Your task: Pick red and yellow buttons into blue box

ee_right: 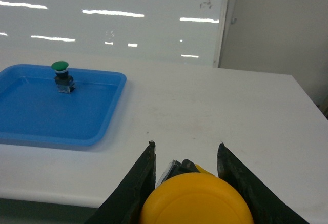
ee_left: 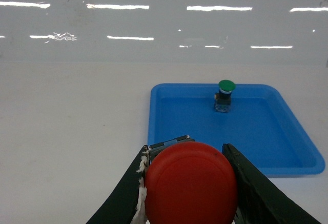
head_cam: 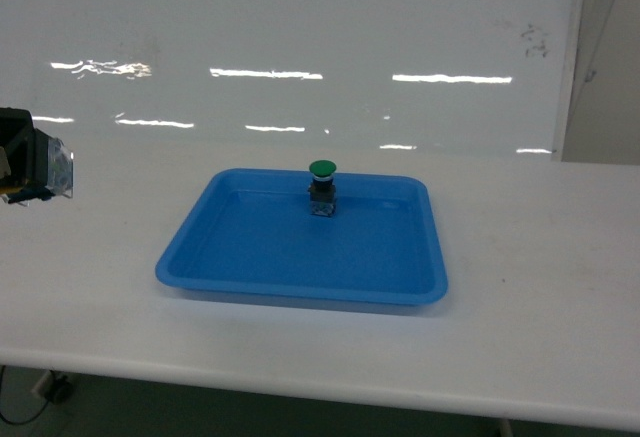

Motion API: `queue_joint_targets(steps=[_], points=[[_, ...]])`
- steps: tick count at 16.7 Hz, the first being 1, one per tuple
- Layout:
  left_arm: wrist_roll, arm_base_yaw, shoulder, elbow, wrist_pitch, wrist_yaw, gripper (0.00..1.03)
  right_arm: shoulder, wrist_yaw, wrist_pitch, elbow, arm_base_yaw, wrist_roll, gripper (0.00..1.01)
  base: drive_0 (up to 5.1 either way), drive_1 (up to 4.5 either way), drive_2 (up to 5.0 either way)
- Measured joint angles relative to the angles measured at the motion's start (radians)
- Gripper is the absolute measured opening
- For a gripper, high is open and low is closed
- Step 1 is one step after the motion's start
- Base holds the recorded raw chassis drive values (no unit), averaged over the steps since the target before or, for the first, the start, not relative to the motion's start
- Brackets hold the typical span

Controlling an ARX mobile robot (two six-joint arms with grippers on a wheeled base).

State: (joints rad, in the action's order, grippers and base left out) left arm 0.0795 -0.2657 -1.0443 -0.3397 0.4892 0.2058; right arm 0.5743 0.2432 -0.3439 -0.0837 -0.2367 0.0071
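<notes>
Your left gripper (ee_left: 189,183) has its jaws clamped on the red button (ee_left: 190,183), the round cap filling the gap between the two dark fingers. Your right gripper (ee_right: 192,188) is closed the same way on the yellow button (ee_right: 197,201). Both are gripped by the block base beneath the cap, so the wide caps sit up toward the wrist cameras and likely help keep the switches from slipping through.

In the head view only a dark part of the left arm (head_cam: 30,157) shows at the left edge, raised above the table (head_cam: 540,287); the right arm is out of that frame. Both arms look pulled back from the work area, clear of each other.

The green button (head_cam: 322,189) stands upright near the far rim of the shallow blue tray (head_cam: 300,277); leave it, since it is not part of the job.

The blue box does not appear in any view. You have both picks made, so what remains is the carry and drop, and you will probably need to turn or move before the box comes into sight.
</notes>
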Motion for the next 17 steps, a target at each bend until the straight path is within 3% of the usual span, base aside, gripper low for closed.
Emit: queue_joint_targets(steps=[17], points=[[0.0,0.0,-0.001,0.002,0.0,0.0,0.33,0.001,0.0,0.001,0.0,0.0,0.0,0.32,4.9,-3.34,-1.5]])
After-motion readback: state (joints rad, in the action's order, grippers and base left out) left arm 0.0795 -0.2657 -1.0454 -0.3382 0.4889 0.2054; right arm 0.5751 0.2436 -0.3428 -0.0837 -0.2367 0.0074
